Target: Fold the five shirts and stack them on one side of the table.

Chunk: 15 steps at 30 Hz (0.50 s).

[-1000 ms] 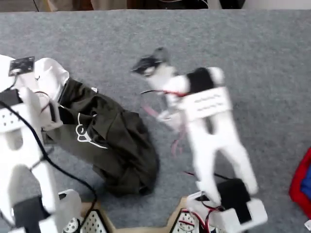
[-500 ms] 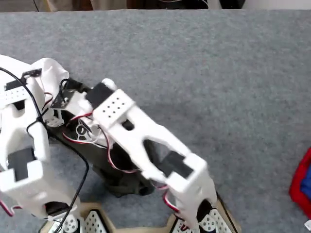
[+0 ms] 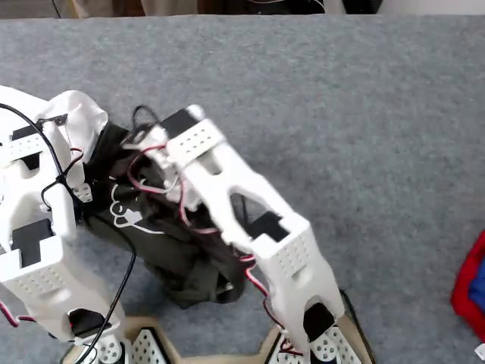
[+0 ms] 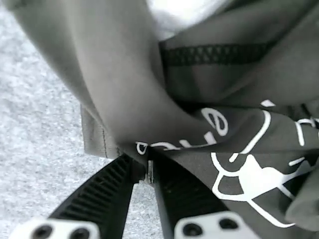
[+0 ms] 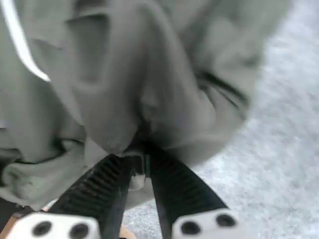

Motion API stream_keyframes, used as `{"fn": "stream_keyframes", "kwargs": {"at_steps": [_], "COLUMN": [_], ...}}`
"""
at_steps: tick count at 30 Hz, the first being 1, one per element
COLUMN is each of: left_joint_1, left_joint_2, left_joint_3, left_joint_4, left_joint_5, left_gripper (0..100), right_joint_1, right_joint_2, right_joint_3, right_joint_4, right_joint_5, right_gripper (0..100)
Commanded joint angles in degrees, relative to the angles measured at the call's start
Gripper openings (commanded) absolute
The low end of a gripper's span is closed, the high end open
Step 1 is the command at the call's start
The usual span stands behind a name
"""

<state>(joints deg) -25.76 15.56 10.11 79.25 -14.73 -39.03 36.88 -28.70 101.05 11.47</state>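
Note:
A dark olive shirt (image 3: 189,265) with a white print lies crumpled at the table's left front. It partly overlaps a white shirt (image 3: 79,114) at the far left. In the left wrist view, my left gripper (image 4: 148,162) is shut on a fold of the dark shirt (image 4: 239,124) near its printed part. My right gripper (image 5: 142,157) is shut on another bunched fold of the dark shirt (image 5: 149,74). In the high view the right arm (image 3: 227,189) stretches leftward across the shirt, and the left arm (image 3: 30,220) stands at its left edge.
A red and blue cloth (image 3: 471,284) lies at the right edge. The grey felt table (image 3: 341,114) stretches open to the back and right. Both arm bases stand at the front edge.
The right arm has swung from the table's middle leftward onto the dark shirt and closed on it. The left arm shifted slightly at the shirt's left side.

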Motion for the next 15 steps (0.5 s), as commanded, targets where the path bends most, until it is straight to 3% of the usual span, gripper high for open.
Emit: {"fn": "stream_keyframes", "kwargs": {"at_steps": [1,9,15], "left_joint_1": [0.88,5.63,7.91], "left_joint_2": [-0.48,-0.13,-0.22], "left_joint_3": [-2.29,-2.29,-2.29], "left_joint_4": [0.09,7.3,8.53], "left_joint_5": [-3.16,-10.37,-10.99], "left_gripper": [2,2,2], "right_joint_1": [6.64,20.97,31.69], "right_joint_2": [-7.52,-12.26,-12.79], "right_joint_3": [-2.59,-2.68,-2.68], "right_joint_4": [1.05,0.97,-2.46], "right_joint_5": [0.7,10.11,13.89], "right_gripper": [0.5,0.5,0.5]}}
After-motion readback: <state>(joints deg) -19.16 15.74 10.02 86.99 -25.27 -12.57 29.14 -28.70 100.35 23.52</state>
